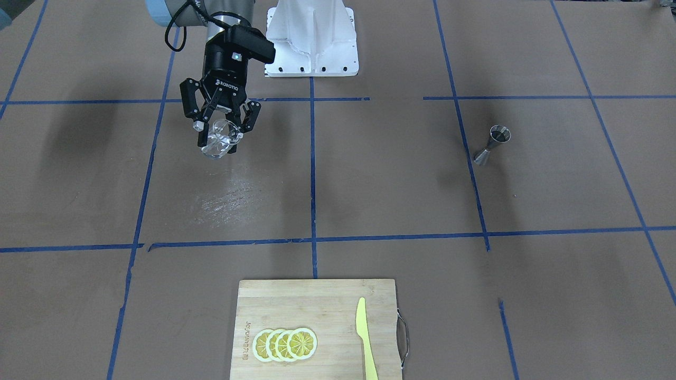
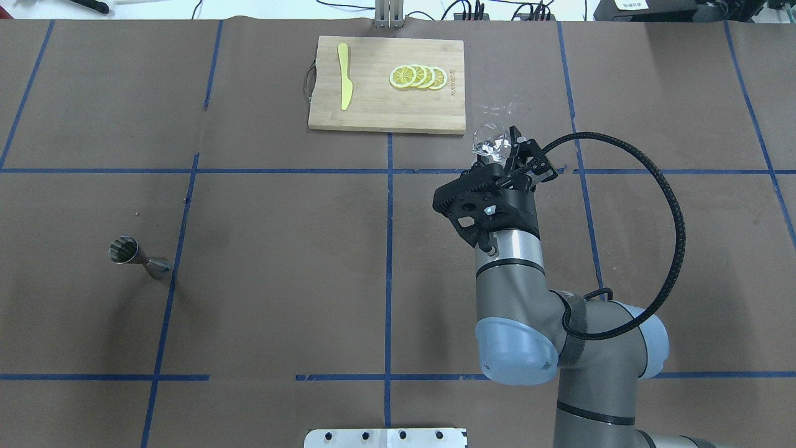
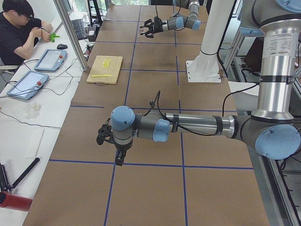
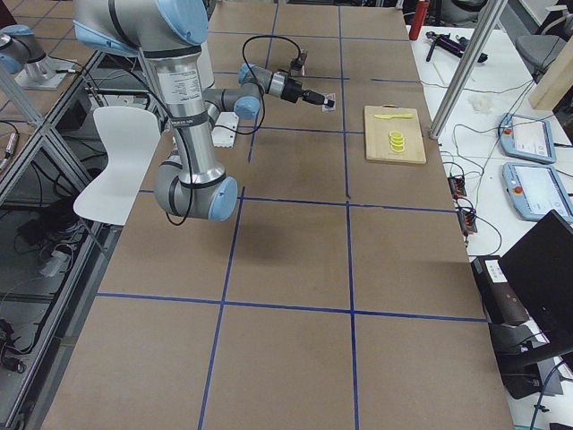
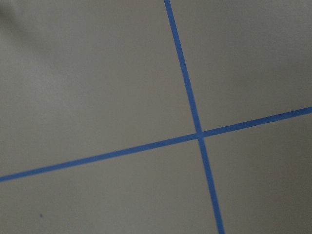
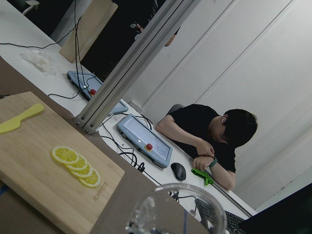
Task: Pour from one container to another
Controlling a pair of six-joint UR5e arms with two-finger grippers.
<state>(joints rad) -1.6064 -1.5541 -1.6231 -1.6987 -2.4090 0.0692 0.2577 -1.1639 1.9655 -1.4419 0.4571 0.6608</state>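
The small clear glass cup (image 1: 216,146) hangs tilted above the table, with my right gripper (image 1: 219,134) shut on it. From overhead the cup (image 2: 486,142) sticks out past the right gripper (image 2: 501,150), close to the cutting board's corner. Its rim (image 6: 178,210) fills the bottom of the right wrist view. The steel hourglass jigger (image 1: 493,143) stands upright far off on the other half of the table, also the jigger (image 2: 137,256) at overhead left. My left gripper (image 3: 125,150) shows only in the exterior left view, low over the table; it is open and empty.
A bamboo cutting board (image 1: 274,306) at the far edge carries several lemon slices (image 1: 285,344) and a yellow knife (image 1: 366,340). The white robot base plate (image 1: 311,53) sits at the near edge. A seated operator (image 6: 214,141) works beyond the table.
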